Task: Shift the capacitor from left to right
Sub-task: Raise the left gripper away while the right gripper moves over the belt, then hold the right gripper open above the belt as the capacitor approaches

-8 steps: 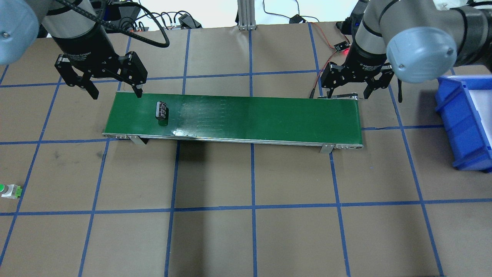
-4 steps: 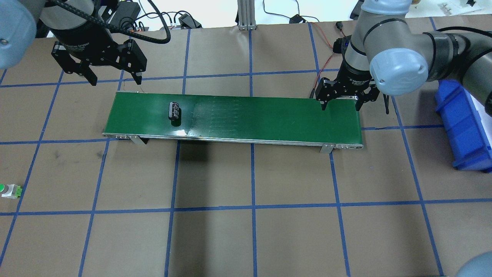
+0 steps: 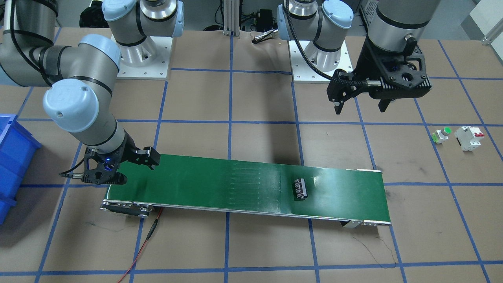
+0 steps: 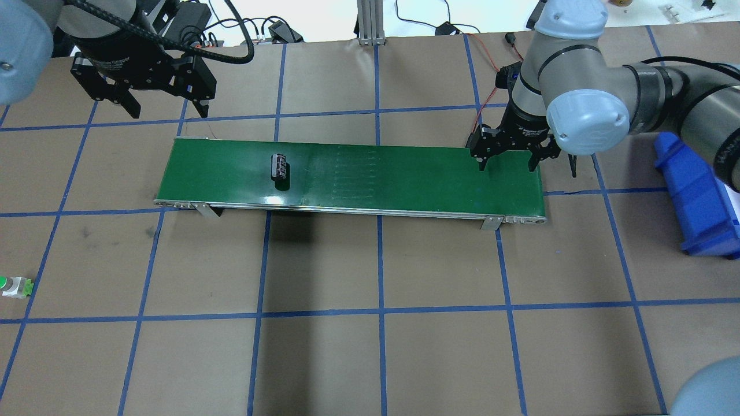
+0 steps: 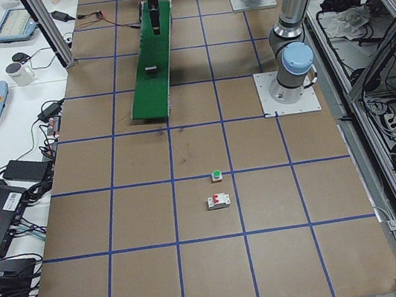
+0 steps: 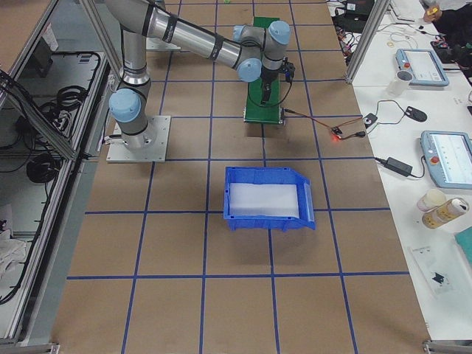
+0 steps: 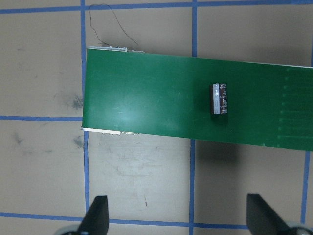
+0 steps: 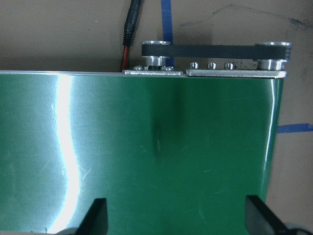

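The capacitor, a stubby black cylinder with pale marks, lies on its side on the left part of the green conveyor belt. It also shows in the front view and the left wrist view. My left gripper is open and empty, raised behind the belt's left end, apart from the capacitor. My right gripper is open and empty, low over the belt's right end; its fingers straddle bare belt.
A blue bin stands to the right of the belt. A green-topped push button and a white circuit breaker sit on the table at the far left. A red cable runs from the belt's right end.
The capacitor has travelled to the right along the belt. My left gripper has drawn back and away from the belt. My right gripper has come down over the belt's right end.
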